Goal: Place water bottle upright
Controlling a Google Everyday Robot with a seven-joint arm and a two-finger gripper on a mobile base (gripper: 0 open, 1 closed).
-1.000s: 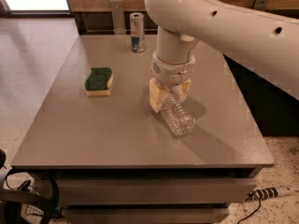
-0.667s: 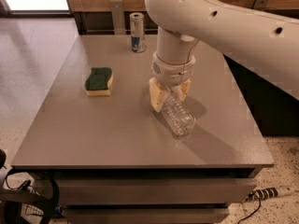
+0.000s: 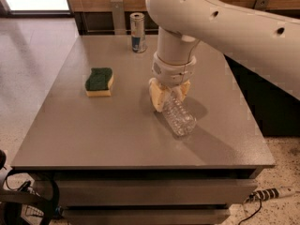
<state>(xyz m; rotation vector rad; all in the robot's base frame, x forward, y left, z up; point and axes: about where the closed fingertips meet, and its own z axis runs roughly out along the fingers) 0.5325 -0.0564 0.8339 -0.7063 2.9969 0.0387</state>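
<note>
Grasp made, righting to come, by my reading: the cream jaws are closed snugly on the neck end of the small clear ribbed plastic water bottle (image 3: pixel 179 117). It lies slanted on the grey surface (image 3: pixel 93 135), base pointing away from the jaws toward the near edge. Next I must lift it and swing that base down beneath the jaws. A green-and-yellow sponge (image 3: pixel 99 82) sits well left of the jaws in view, and a slim silver-and-blue can (image 3: pixel 137 32) stands beyond them. Wood panelling backs the room.
</note>
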